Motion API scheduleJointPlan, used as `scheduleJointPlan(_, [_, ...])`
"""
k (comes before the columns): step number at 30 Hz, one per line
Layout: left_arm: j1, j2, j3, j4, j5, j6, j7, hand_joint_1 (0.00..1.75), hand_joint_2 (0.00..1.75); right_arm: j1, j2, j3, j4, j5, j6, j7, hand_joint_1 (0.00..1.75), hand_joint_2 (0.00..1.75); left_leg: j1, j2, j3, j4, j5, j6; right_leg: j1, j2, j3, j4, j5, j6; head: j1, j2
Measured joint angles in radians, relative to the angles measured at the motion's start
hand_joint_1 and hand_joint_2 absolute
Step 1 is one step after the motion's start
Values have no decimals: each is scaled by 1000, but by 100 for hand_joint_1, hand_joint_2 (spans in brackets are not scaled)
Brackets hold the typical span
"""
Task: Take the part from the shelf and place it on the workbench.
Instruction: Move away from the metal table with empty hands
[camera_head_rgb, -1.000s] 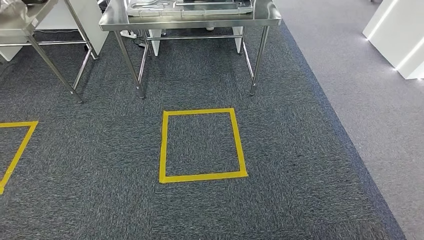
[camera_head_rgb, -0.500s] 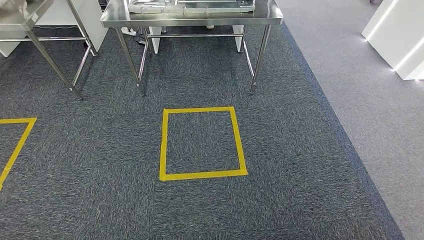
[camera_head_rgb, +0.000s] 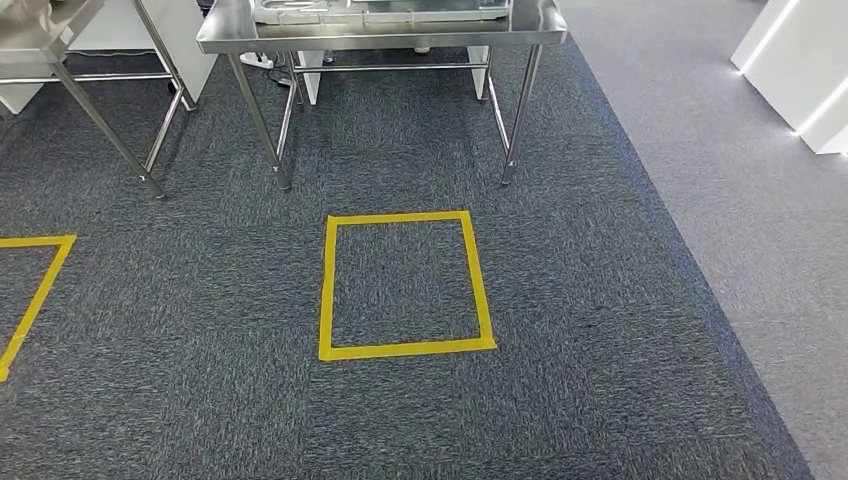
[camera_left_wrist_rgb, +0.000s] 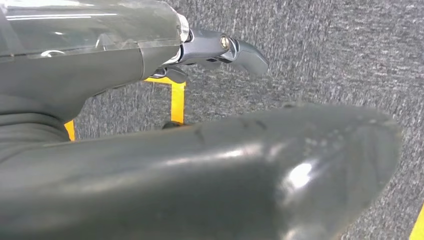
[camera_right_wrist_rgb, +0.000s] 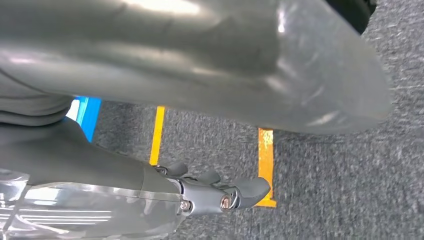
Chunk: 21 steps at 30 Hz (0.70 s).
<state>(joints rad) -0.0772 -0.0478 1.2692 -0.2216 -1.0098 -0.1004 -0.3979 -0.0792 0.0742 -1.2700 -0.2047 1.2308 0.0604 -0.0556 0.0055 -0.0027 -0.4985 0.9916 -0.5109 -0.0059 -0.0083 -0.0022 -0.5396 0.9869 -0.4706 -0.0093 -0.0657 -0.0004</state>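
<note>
A stainless steel workbench (camera_head_rgb: 380, 38) stands ahead at the top of the head view, with a shallow metal tray (camera_head_rgb: 380, 10) of silvery parts lying on it. My left hand (camera_left_wrist_rgb: 100, 65) hangs beside my body over the carpet, its fingers (camera_left_wrist_rgb: 235, 50) stretched out and holding nothing. My right hand (camera_right_wrist_rgb: 100, 170) hangs the same way, with its fingers (camera_right_wrist_rgb: 240, 192) extended and empty.
A yellow tape square (camera_head_rgb: 405, 285) marks the dark carpet in front of the workbench. A second steel table (camera_head_rgb: 40, 40) stands at the far left, with part of another tape square (camera_head_rgb: 30, 290) before it. White cabinets (camera_head_rgb: 795, 70) sit on lighter floor at the right.
The whole picture has shifted slightly: the workbench and the tape square sit a little higher in the head view, so the camera has moved.
</note>
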Motion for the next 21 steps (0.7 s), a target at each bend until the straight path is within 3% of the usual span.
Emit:
scheduleJointPlan(2, [0,1,0,0,2,1,0,0,0,0,1,0,0,-1,0,1,0,0,3,0,-38,84,-51,-7,-3,-2,3,-6,2,-11,0,0])
scheduleJointPlan(4, [1,1,0,0,3,2,1,0,0,0,0,0,0,-1,0,1,0,0,5,1,-109,223,-112,-13,-1,-3,3,-6,0,-16,0,0])
scheduleJointPlan(5, [2,2,0,0,3,2,2,0,0,0,0,0,0,-2,0,1,0,0,6,1,-136,271,-122,-14,0,-3,4,-5,-2,-16,0,0])
scheduleJointPlan(6, [2,2,0,0,2,3,2,0,0,0,0,0,0,-2,0,1,0,0,6,1,-147,283,-111,-15,0,-3,5,-3,-4,-16,0,0])
scheduleJointPlan(7, [2,2,0,0,2,4,2,0,0,0,0,0,0,-4,1,1,0,0,6,1,-137,253,-81,-14,1,-3,8,-1,-6,-15,0,0])
scheduleJointPlan(9, [2,3,0,0,1,6,2,0,0,0,1,0,0,-10,1,1,0,0,5,2,-80,121,-6,-8,2,-2,14,4,-14,-9,0,0])
scheduleJointPlan(11, [2,3,0,0,0,7,1,0,0,0,1,-1,0,-18,2,1,0,0,2,2,-41,29,27,2,5,-2,15,11,-21,0,0,0])
scheduleJointPlan(14, [3,3,0,0,-1,8,0,0,0,-1,1,-3,0,-31,3,-1,0,0,-1,1,-37,12,30,20,5,-2,12,15,-23,16,0,0])
scheduleJointPlan(16, [2,3,0,0,-3,9,-1,0,0,-2,1,-5,0,-37,4,-1,0,0,2,1,-36,6,35,32,2,0,-1,47,-48,28,0,0])
scheduleJointPlan(19, [1,4,0,0,-4,8,-2,0,0,-3,1,-9,0,-50,5,8,0,0,2,0,-40,4,37,40,-2,0,-89,230,-142,39,0,0])
scheduleJointPlan(20, [1,5,0,0,-4,8,-2,0,0,-3,1,-10,0,-53,6,12,0,0,1,-3,-40,5,37,41,-3,0,-117,285,-158,41,0,0])
scheduleJointPlan(21, [1,5,0,0,-4,8,-2,0,0,-3,1,-10,0,-55,6,15,0,0,0,-8,-40,5,37,41,-4,1,-130,307,-155,40,0,0])
